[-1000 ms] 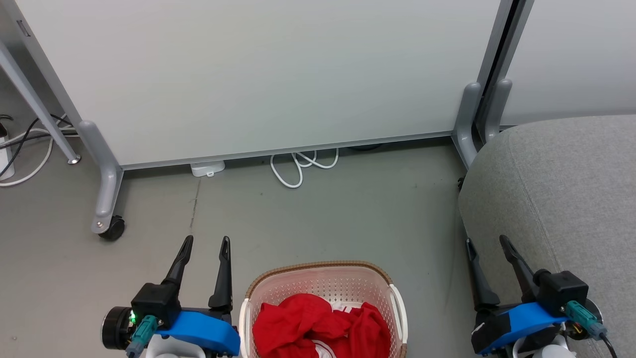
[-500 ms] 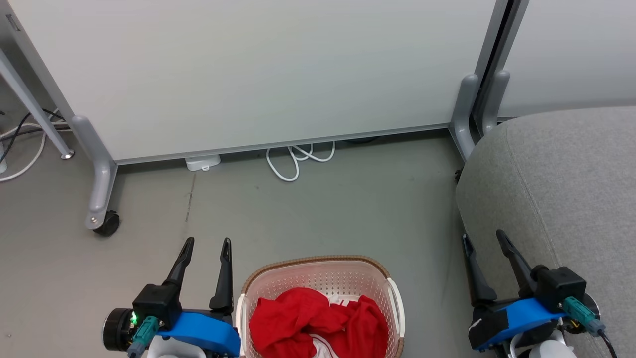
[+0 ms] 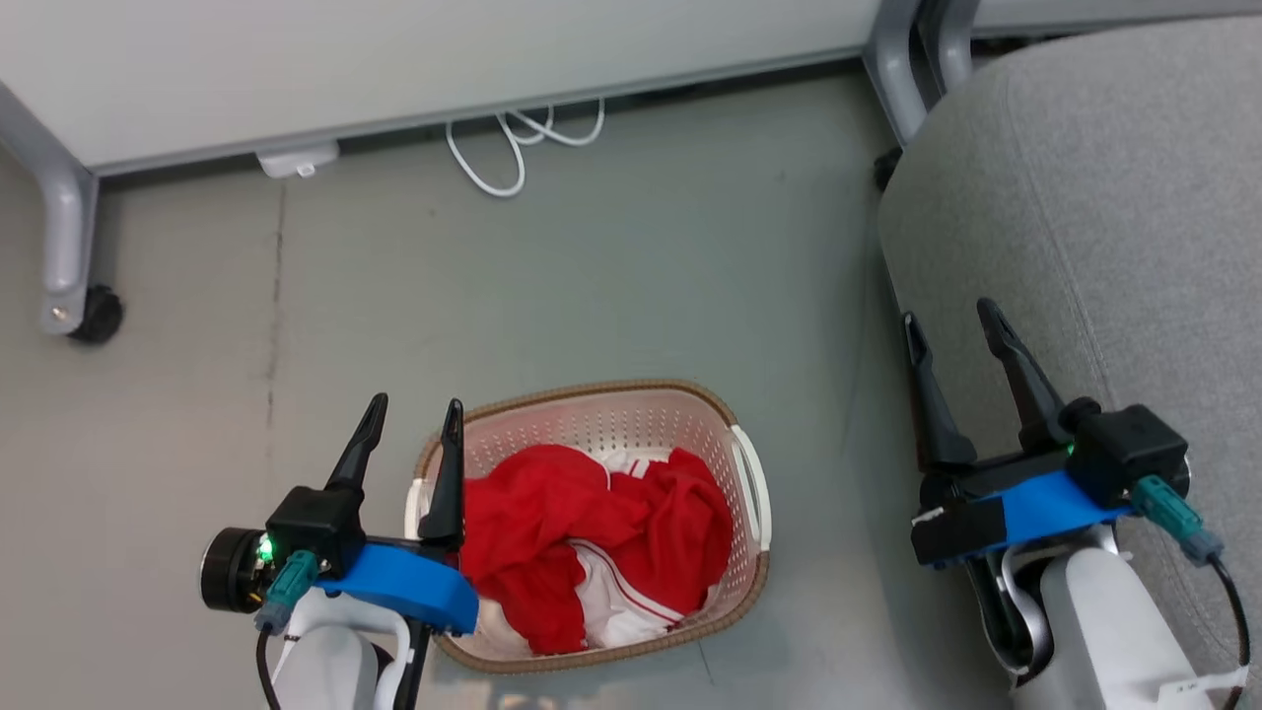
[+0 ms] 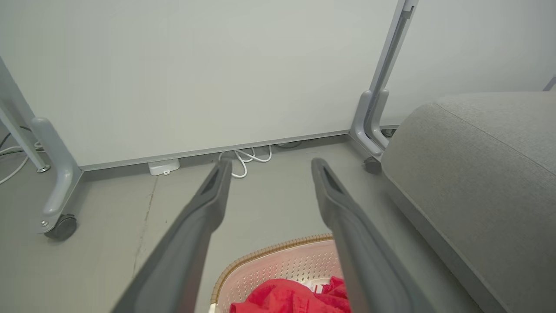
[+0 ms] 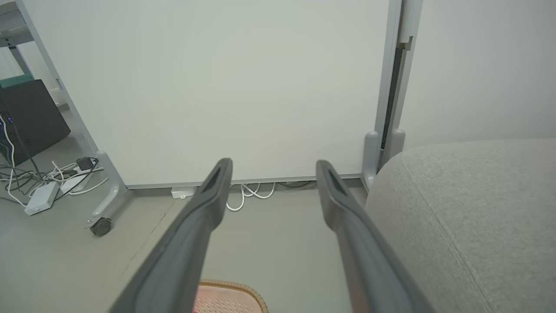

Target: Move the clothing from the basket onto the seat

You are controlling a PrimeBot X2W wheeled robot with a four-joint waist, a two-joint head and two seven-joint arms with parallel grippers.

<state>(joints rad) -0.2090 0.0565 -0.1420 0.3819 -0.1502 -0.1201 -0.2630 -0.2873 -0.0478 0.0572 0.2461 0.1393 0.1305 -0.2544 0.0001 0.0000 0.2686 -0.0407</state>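
Left pincer spread beside basket, white cable, caster beyond

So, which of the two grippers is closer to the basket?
The left gripper: in the head view one of its fingers overlaps the basket rim, while the right gripper is by the seat, across bare floor from the basket.

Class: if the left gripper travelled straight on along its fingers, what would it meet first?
The left gripper would likely reach the floor near the white cable at the foot of the panel; depth is unclear.
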